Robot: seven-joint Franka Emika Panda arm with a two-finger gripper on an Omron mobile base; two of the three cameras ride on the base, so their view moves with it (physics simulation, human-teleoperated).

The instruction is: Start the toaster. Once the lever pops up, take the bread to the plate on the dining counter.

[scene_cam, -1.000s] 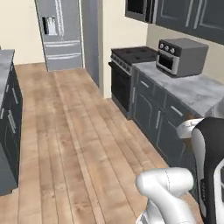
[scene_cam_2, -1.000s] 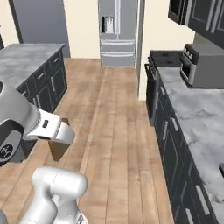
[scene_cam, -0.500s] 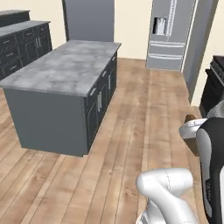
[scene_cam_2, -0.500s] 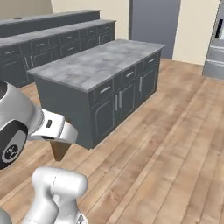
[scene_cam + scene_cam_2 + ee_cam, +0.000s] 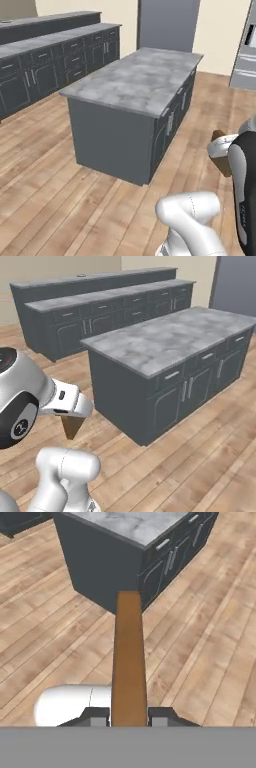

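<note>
My gripper point(image 5: 129, 714) is shut on the bread point(image 5: 128, 657), a brown slice seen edge-on that sticks out ahead of the fingers over the wooden floor. From the base, the bread point(image 5: 72, 426) hangs below the hand point(image 5: 69, 404) on the left, and the bread point(image 5: 221, 162) shows beside the arm on the right. The dining counter point(image 5: 95, 279) is the taller grey-topped run along the back wall. A tiny pale shape point(image 5: 80, 275) sits on its top, too small to tell whether it is the plate. The toaster is out of view.
A grey-topped island point(image 5: 135, 80) with dark cabinet doors stands just ahead, and its near corner point(image 5: 107, 542) is close to the bread's tip. A lower counter with drawers point(image 5: 105, 303) runs in front of the dining counter. Wooden floor point(image 5: 45, 165) lies open to the left.
The whole picture has swung left as the base turned: stove, worktop and fridge slid out, island and back counters came in. The bread stays gripped.
</note>
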